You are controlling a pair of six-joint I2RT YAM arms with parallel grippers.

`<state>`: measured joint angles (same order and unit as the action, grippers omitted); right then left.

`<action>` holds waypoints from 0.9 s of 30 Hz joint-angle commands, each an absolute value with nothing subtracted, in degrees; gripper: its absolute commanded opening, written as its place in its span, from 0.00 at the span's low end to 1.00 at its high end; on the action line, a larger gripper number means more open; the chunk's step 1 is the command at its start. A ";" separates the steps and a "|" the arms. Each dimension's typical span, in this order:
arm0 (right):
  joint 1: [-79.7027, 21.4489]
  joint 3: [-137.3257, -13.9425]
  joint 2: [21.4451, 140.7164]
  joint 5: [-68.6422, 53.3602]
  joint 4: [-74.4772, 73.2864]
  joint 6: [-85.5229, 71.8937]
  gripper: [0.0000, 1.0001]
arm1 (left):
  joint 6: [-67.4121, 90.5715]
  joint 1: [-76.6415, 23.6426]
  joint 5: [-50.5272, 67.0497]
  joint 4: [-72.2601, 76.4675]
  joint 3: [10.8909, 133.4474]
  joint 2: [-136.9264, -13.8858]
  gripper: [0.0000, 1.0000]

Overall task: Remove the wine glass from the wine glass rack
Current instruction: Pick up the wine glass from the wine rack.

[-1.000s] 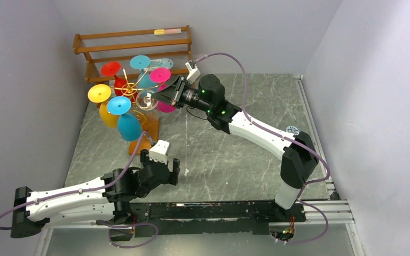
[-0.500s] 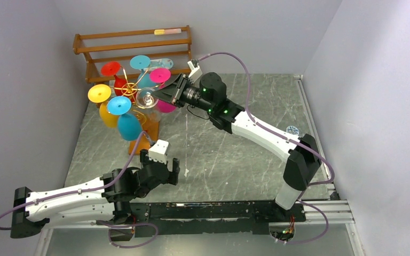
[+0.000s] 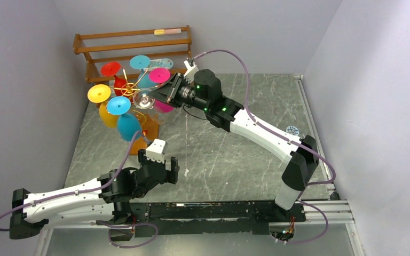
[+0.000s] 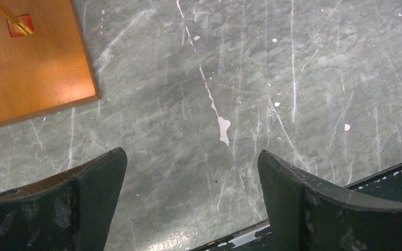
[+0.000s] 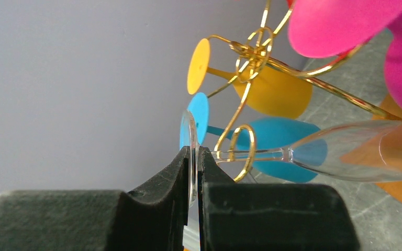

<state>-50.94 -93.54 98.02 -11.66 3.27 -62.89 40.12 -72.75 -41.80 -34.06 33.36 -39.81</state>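
The gold wire wine glass rack (image 3: 132, 89) stands on an orange-brown wooden base (image 3: 150, 128) at the table's left; its base also shows in the left wrist view (image 4: 31, 68). Several coloured glasses hang on it upside down. A clear wine glass (image 3: 145, 100) hangs on a scroll arm at the near right; its stem sits in a gold loop (image 5: 238, 149). My right gripper (image 3: 156, 96) is shut on the clear glass's foot disc (image 5: 191, 144). My left gripper (image 4: 191, 157) is open and empty, low over the table near the rack's base.
A larger brown wooden slatted shelf rack (image 3: 133, 50) stands against the back wall behind the wire rack. A pink glass (image 5: 345, 23) hangs close above my right fingers. A black rail (image 3: 219, 210) runs along the near table edge.
My right gripper has risen slightly, still shut on the clear glass's foot. The clear glass has shifted slightly left. The left arm has stayed almost still.
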 commanded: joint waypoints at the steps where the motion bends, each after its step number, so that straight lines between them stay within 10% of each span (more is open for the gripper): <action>1: -51.88 -94.12 98.85 -9.44 0.75 -62.45 0.00 | 40.03 -72.94 -42.21 -32.82 34.86 -40.74 1.00; 27: -52.94 -99.37 102.47 -5.54 -0.41 -62.32 0.00 | 40.46 -72.93 -40.87 -30.94 35.97 -44.08 1.00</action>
<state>-52.69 -97.21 100.97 -9.06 -1.93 -60.77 39.83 -72.77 -41.69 -32.21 34.87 -45.45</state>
